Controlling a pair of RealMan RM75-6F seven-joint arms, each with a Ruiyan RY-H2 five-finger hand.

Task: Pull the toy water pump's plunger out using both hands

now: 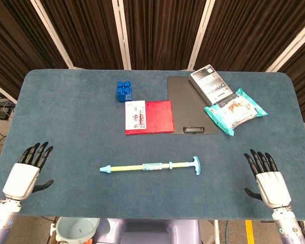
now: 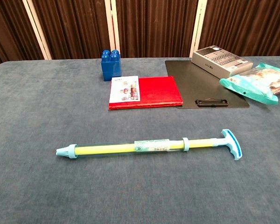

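- Toy water pump lies flat on the table, near your front edge and roughly midway between your two hands; nothing touches it.
- Its long axis runs left to right across you: the pale blue nozzle tip points toward your left, and the T-shaped plunger handle sits at the end toward your right.
- Your right hand is the nearer one to the handle; your left hand is nearer the nozzle end and the yellow barrel. Both are well apart from the toy.
- Both hands hover palm-down, fingers spread, holding nothing.
- My read: the left takes the barrel, the right takes the handle, and the pull goes rightward along the axis.
- No containers hold anything here; farther back lie a red booklet, a blue block, a clipboard, a grey box and a snack packet.
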